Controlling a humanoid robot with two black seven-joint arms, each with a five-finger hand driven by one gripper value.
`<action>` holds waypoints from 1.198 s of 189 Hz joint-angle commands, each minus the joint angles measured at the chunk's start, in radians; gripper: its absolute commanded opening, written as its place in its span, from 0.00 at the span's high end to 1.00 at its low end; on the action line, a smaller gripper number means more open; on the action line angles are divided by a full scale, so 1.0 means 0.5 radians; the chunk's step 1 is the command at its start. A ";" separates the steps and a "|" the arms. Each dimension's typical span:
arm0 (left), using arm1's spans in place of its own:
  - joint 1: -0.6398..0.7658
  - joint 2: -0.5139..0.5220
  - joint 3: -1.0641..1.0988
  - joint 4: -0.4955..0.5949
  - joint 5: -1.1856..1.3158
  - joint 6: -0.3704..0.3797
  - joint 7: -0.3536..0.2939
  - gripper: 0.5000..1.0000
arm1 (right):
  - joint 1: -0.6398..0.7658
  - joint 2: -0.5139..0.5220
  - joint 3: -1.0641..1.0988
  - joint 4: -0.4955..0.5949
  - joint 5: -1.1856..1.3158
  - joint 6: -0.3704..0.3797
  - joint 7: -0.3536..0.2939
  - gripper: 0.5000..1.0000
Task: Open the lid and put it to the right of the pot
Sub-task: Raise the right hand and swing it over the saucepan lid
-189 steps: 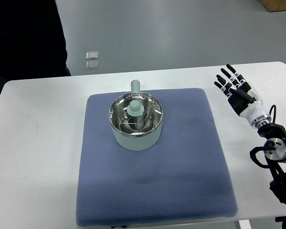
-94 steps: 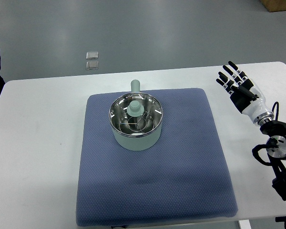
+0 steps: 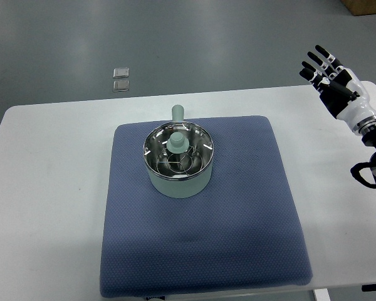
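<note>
Our right hand (image 3: 336, 80) has its dark fingers (image 3: 318, 61) spread and loose, grasping nothing. It sits over the far right corner of the white table (image 3: 44, 188), with its arm running down the picture's right edge. The hand is well apart from the pot (image 3: 178, 160), and the bare right strip of table lies between them. The pale green pot stands on the far half of the blue mat (image 3: 207, 232), its stub handle pointing away from us. The glass lid (image 3: 178, 150) is on the pot, and its green knob (image 3: 177, 139) is upright. To the right of the pot we see a wide stretch of open mat before the mat's right edge.
</note>
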 commanded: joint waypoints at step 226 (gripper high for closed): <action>0.000 0.000 0.000 0.000 0.000 0.000 0.000 0.00 | 1.486 -0.517 -1.877 0.663 -1.458 0.208 0.135 0.22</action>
